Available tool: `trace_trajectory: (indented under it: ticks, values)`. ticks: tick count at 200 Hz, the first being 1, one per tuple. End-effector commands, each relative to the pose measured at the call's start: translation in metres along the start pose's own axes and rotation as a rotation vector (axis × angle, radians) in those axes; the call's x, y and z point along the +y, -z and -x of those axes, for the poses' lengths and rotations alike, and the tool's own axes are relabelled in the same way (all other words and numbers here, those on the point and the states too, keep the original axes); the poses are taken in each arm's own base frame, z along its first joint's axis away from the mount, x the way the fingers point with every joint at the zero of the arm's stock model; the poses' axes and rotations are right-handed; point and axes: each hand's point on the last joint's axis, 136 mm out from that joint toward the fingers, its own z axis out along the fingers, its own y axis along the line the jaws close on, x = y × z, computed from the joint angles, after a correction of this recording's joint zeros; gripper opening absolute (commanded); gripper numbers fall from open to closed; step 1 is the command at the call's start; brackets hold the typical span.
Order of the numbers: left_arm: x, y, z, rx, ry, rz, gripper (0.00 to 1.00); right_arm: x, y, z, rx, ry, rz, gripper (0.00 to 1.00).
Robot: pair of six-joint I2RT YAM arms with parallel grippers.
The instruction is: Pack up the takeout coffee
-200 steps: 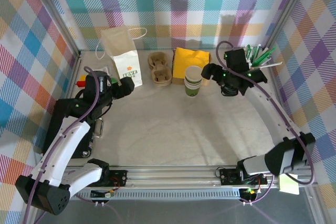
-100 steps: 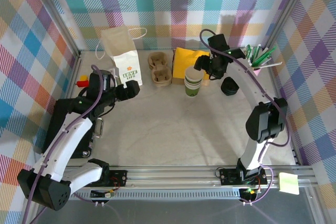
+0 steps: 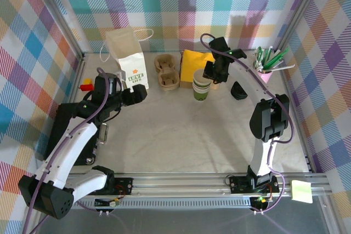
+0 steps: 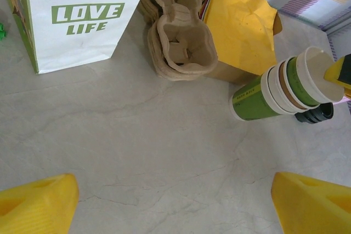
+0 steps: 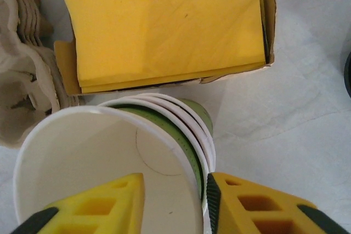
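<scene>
Reading LOVE LIFE, bag [image 4: 82, 26], cups [image 4: 274, 89] stacked

Bare tabletop [image 3: 181, 130] before bag [image 3: 129, 61], tray [image 3: 167, 72], cups [image 3: 201, 92]

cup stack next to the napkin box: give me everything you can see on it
The cup stack is several nested paper cups, white rims over green printed sides. It stands upright on the table, in front of the yellow napkin box and beside the pulp tray. The top cup is empty. The right claw straddles its wall, one finger inside and one outside, with a gap beside the inner finger.
</scene>
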Motion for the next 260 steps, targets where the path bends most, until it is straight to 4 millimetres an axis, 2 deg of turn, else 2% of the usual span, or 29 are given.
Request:
trace_trajectory:
  ticks: [1, 30, 50, 83, 111, 151, 176, 197, 226, 260]
  values:
    - [-0.007, 0.003, 0.005, -0.009, -0.022, -0.009, 0.90, 0.004, 0.002, 0.000, 0.000, 0.030, -0.009, 0.31]
    - [-0.006, 0.001, 0.002, 0.014, -0.021, -0.006, 0.90, 0.005, 0.005, 0.000, -0.003, 0.061, -0.014, 0.22]
    - [-0.007, 0.001, 0.001, 0.019, -0.021, -0.010, 0.89, 0.005, 0.010, 0.001, -0.011, 0.076, -0.021, 0.12]
    - [-0.011, 0.004, 0.003, 0.017, -0.027, -0.023, 0.89, 0.008, 0.028, 0.007, -0.035, 0.095, -0.014, 0.06]
    - [-0.013, 0.009, 0.006, 0.009, -0.030, -0.027, 0.89, 0.015, 0.060, 0.016, -0.074, 0.120, 0.013, 0.05]
    - [-0.013, 0.026, 0.014, -0.025, -0.038, -0.008, 0.89, 0.028, 0.122, 0.019, -0.141, 0.179, 0.061, 0.04]
    - [-0.011, 0.039, 0.021, -0.069, -0.041, 0.007, 0.90, 0.041, 0.156, 0.005, -0.167, 0.228, 0.118, 0.04]
    - [-0.009, 0.048, 0.024, -0.098, -0.038, 0.018, 0.90, 0.051, 0.171, -0.014, -0.162, 0.278, 0.143, 0.05]
    - [-0.005, 0.056, 0.026, -0.140, -0.030, 0.028, 0.89, 0.062, 0.173, -0.045, -0.121, 0.330, 0.166, 0.05]
    - [-0.005, 0.065, 0.028, -0.187, -0.024, 0.015, 0.88, 0.071, 0.155, -0.078, -0.079, 0.367, 0.163, 0.06]
